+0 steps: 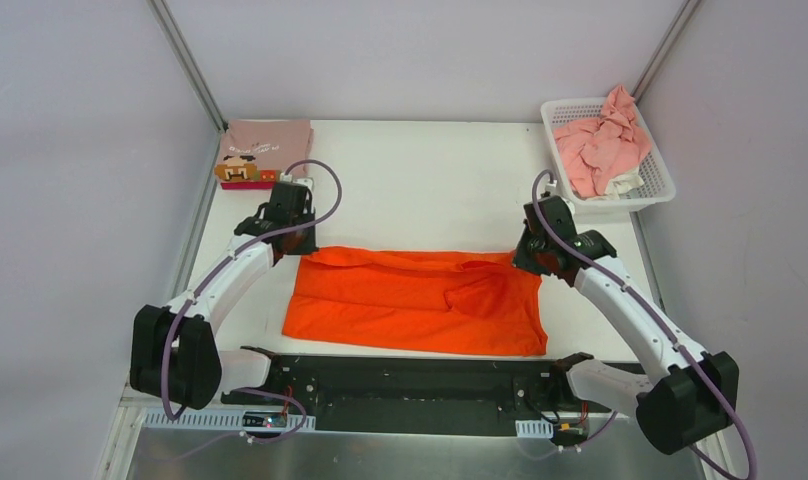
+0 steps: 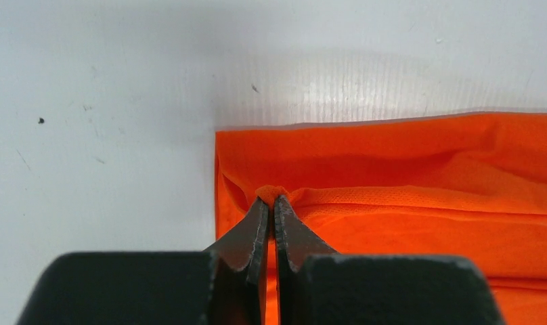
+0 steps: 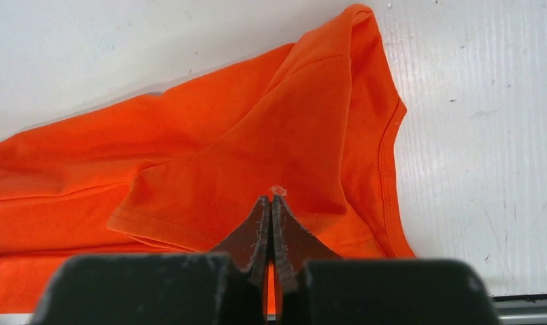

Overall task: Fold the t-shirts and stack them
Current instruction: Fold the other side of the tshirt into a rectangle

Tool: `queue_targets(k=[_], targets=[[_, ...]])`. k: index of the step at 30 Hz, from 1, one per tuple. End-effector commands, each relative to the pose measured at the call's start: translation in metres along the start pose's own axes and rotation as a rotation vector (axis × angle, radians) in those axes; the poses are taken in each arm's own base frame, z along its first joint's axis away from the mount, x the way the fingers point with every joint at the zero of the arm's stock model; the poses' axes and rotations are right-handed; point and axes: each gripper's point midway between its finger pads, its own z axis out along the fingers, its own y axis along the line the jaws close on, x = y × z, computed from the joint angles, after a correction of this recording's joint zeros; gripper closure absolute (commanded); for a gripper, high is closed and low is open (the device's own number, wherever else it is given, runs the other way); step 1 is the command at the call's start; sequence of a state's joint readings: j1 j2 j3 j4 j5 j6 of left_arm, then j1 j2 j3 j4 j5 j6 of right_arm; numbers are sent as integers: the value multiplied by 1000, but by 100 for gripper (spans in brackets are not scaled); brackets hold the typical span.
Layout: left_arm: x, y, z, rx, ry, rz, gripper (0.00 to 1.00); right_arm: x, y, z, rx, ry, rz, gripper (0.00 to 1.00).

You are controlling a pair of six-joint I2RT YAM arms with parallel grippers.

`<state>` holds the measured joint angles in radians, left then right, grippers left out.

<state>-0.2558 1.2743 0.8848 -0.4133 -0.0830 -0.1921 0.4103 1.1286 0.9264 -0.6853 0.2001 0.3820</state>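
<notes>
orange t-shirt (image 1: 415,300) lies spread on the near tabletop (image 1: 430,180) from above. left wrist: my left hand (image 2: 272,201) is clamped on a pucker of its edge. right wrist: my right hand (image 3: 271,198) is pressed together, tips against the cloth.

The bright orange cloth t-shirt (image 1: 415,300) lies flat at centre — far edge folded over. The dusty-pink pixel-face t-shirt (image 1: 265,150) sits folded — far-left corner.

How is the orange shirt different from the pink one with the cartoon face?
The orange shirt is plain; the pink shirt has a printed face. The orange shirt lies spread mid-table, pinched by the left gripper and right gripper; the pink shirt sits folded in the far left corner, untouched. Both rest on the table.
</notes>
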Motion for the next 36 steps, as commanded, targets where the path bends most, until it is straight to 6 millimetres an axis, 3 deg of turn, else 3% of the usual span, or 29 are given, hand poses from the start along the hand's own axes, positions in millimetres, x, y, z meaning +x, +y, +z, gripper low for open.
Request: queue_targets(k=[1,7,12,21,31,34,36], targets=[[13,-1,-2,2,-2,-65,100,15,-1,-10,-46,29,5,100],[30,3,-1,-18,4,-123,100,32,0,-13,-93,77,-7,100],[30,9,-5,-47,-19,-145,100,40,-6,-14,-92,81,6,100],[31,1,-14,6,-45,-167,100,45,-4,-22,-131,84,19,100],[54,5,3,-50,43,-228,100,72,-9,-3,-94,187,58,100],[60,9,2,-72,53,-251,88,80,-14,1,-66,218,78,100],[63,16,-3,-111,41,-286,71,85,-18,1,-50,229,95,96]])
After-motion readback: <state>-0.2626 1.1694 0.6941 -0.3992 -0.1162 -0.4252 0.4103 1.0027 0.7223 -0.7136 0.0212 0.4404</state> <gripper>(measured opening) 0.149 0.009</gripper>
